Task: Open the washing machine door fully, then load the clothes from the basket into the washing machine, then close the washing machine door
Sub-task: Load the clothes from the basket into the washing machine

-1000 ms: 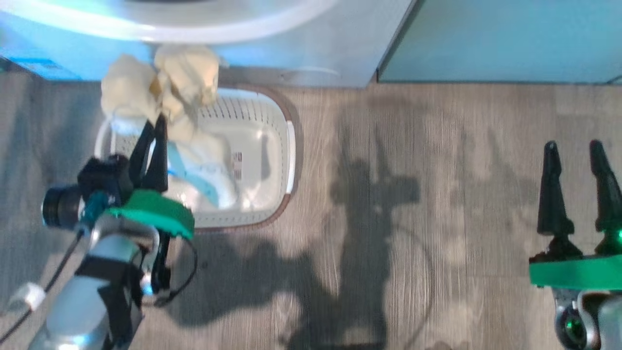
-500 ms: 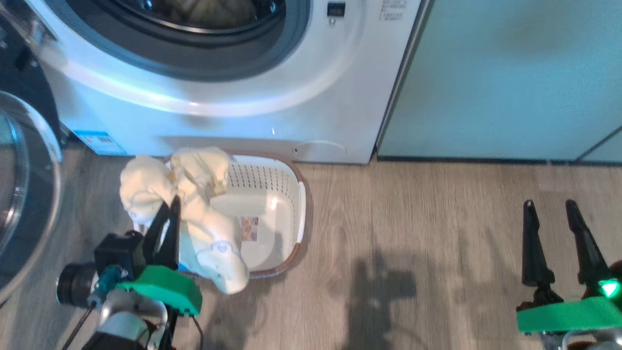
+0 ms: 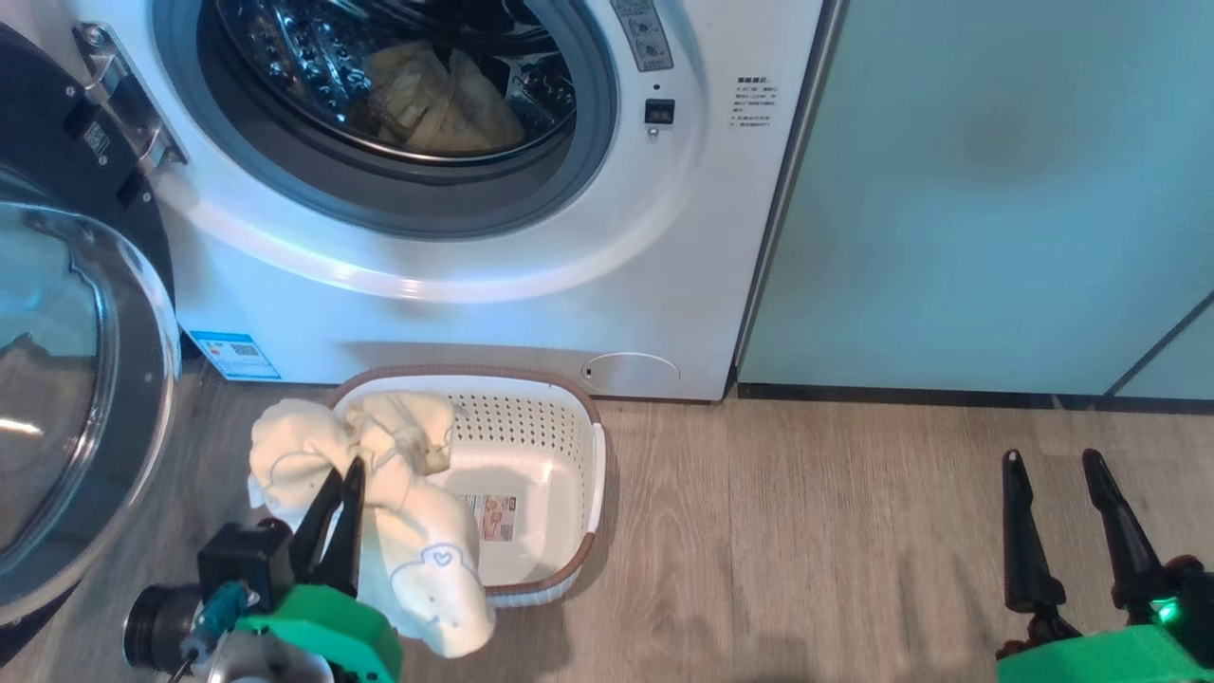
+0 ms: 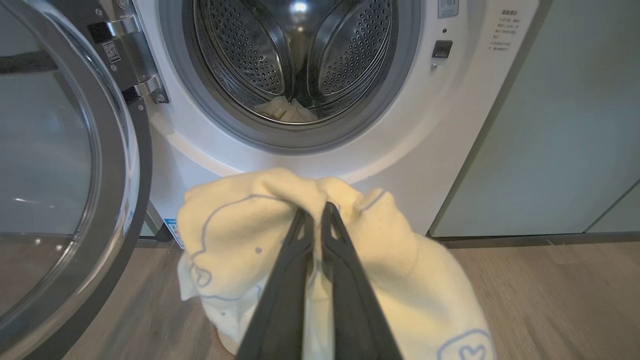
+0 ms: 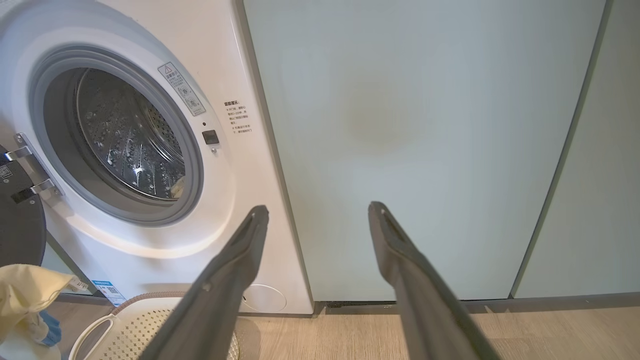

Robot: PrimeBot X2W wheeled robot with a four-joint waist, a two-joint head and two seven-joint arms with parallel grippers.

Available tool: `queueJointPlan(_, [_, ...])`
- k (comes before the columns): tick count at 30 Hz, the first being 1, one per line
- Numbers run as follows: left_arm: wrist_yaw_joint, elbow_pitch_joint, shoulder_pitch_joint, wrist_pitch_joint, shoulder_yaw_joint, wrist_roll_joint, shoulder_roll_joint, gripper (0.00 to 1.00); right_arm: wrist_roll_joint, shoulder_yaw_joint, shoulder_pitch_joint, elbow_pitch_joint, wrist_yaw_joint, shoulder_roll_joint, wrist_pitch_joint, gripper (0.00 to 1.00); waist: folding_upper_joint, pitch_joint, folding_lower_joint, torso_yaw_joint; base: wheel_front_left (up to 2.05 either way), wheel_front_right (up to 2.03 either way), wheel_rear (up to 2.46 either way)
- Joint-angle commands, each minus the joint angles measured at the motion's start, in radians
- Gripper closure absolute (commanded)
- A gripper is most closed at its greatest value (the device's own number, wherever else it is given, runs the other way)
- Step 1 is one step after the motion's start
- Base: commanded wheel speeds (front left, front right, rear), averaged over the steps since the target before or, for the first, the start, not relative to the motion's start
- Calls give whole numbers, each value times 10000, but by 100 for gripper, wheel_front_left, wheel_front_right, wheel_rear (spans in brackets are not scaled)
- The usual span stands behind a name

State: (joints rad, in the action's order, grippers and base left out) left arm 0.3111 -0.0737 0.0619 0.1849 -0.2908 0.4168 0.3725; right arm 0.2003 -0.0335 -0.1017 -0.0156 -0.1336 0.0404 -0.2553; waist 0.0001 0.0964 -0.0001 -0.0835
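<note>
The left gripper [image 3: 345,468] has its jaws pinched tight on a bunched pale yellow garment [image 3: 417,560] with faint blue bear outlines. Cloth bulges on either side of the fingers and hangs down past the near-left rim of the basket [image 3: 569,417]. Cannot tell if the garment's lower end touches the basket or the wood floor [image 3: 806,550]. In the left wrist view the gripped fold sits right at the fingertips, porthole straight ahead and above.

The right gripper [image 3: 1051,457] is low at the right, jaws spread wide with nothing between them. It is over bare floor, well apart from the basket, pointing toward the pale green cabinet [image 3: 996,190].

The basket stands on the floor just in front of the washing machine [image 3: 683,237], below the porthole and near the round service flap [image 3: 631,372]. Its right half shows bare bottom with a label sticker [image 3: 498,517].

The washing machine door [image 3: 57,398] is swung wide to the left, hinged at the porthole's left edge, glass bowl bulging toward the head camera. More pale yellow clothes [image 3: 436,95] lie at the bottom of the steel drum [image 4: 240,55].

The blue-and-white energy sticker [image 3: 232,353] is low on the washer front, left of the basket.
</note>
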Motion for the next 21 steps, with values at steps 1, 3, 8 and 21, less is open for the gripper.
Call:
queueJointPlan(1, [36, -369, -324, 24, 451, 73, 282, 100, -135, -223, 49, -287, 29, 98, -65, 0, -1, -50, 1, 1, 0, 0, 0])
queueJointPlan(3, [44, -368, -270, 39, 447, 101, 271, 100, -148, -243, 5, -270, 29, 98, -65, 0, -1, -122, 1, -13, 0, 0, 0])
queueJointPlan(8, [30, -363, -220, 68, 427, 146, 278, 100, -159, -304, -22, -259, 29, 98, -65, 0, -1, -173, 1, -56, 0, 0, 0])
queueJointPlan(21, [-51, -219, -498, 126, 396, 211, 315, 100, -136, -350, -1, -253, 29, 98, -65, 0, -1, -73, 1, -47, 0, 0, 0])
